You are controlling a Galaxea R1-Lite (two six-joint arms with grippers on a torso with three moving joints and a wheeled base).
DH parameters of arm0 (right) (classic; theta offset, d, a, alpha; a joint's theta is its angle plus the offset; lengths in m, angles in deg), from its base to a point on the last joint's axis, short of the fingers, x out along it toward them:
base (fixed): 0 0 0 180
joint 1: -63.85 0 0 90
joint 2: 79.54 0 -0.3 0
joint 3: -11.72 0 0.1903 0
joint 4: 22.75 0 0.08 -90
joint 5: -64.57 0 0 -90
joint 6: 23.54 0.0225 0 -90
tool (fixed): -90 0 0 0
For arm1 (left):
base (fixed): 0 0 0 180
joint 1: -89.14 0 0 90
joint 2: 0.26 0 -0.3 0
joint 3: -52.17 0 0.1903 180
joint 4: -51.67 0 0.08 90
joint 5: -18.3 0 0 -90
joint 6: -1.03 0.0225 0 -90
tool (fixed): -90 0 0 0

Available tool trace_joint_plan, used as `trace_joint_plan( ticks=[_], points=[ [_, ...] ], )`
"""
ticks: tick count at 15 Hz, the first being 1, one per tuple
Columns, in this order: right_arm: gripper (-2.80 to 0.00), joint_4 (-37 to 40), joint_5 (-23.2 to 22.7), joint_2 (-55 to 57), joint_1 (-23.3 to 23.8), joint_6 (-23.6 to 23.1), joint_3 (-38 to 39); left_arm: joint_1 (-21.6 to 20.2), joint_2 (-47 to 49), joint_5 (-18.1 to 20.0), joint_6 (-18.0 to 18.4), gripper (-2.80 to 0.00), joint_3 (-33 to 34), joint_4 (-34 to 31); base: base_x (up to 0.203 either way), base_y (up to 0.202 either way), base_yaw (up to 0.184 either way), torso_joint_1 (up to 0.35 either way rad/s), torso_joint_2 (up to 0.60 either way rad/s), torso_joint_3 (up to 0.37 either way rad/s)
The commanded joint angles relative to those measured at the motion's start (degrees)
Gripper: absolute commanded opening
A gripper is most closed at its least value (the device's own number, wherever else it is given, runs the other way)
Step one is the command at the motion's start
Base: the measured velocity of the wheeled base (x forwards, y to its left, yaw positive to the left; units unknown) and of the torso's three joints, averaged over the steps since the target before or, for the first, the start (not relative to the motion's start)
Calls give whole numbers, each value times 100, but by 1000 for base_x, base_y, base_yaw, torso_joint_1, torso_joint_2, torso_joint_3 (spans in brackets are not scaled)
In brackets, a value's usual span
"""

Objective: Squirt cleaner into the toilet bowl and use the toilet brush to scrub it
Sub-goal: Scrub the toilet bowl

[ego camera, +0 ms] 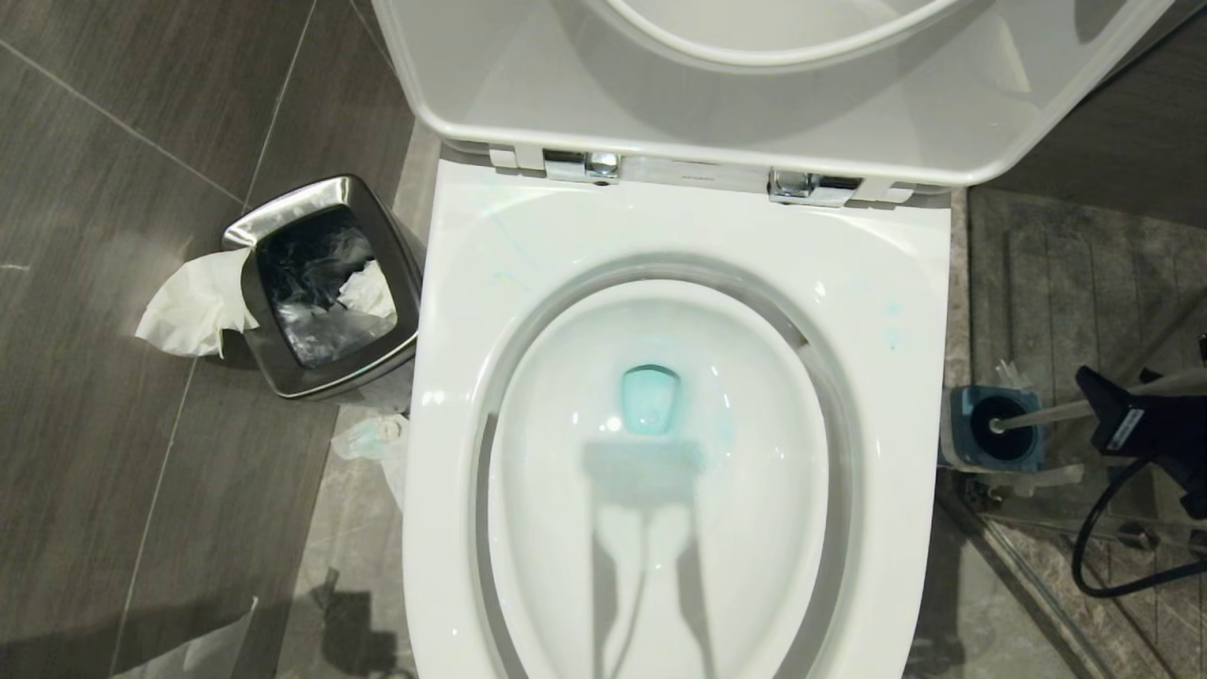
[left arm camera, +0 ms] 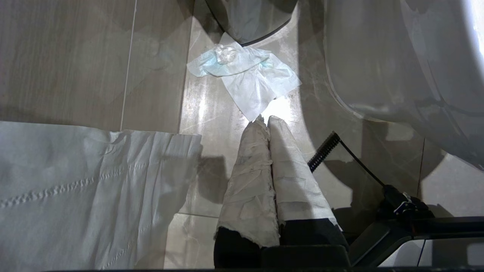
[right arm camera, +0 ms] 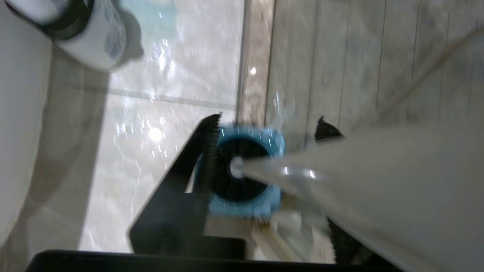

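a glossy white ceramic toilet bowl (ego camera: 660,453) with an oval basin and squarish rim is seen from above, seat and lid raised. the cleaner (ego camera: 651,401) shows as translucent teal liquid tinting the water at the drain, with faint teal specks on the porcelain. on the robot's left a small square steel waste bin (ego camera: 325,283) with a dark liner stands on the grey tiled floor (ego camera: 113,189), crumpled white tissue (ego camera: 193,302) draped over its edge.

on the robot's right, beside the bowl, the toilet brush (ego camera: 1066,410) stands in its squat blue-topped holder (ego camera: 995,429), black bristles sunk in the opening, the long pale handle leaning outward. the right claw (right arm camera: 264,151) is set around that handle, one black serrated finger on either side; whether the handle is already pinched cannot be told.

the left claw (left arm camera: 266,124) is seen over the floor beside the bowl's outer wall, its two cloth-wrapped fingers (left arm camera: 249,170) pressed together with nothing between them. a teal-stained tissue (left arm camera: 245,75) lies on the tile beyond its tips.
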Motion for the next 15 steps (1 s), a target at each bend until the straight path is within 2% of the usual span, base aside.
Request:
trace_joint_plan(
  ticks=[1, 5, 11, 15],
  points=[
    [-280, -37, -27, -85, -13, -17, 238, 0, 7, -1, 2, -280, 0, 1, 0, 0, 0, 0, 0, 0],
    [-280, -46, -39, -226, -27, -115, 762, 0, 7, -1, 2, -280, 0, 1, 0, 0, 0, 0, 0, 0],
    [-280, -145, -28, -350, -17, -97, 853, 0, 7, -1, -6, -280, 0, 1, 0, 0, 0, 0, 0, 0],
    [-280, -92, -83, -565, -22, -198, 1484, 0, 7, -1, -5, -280, 0, 1, 0, 0, 0, 0, 0, 0]
  ],
)
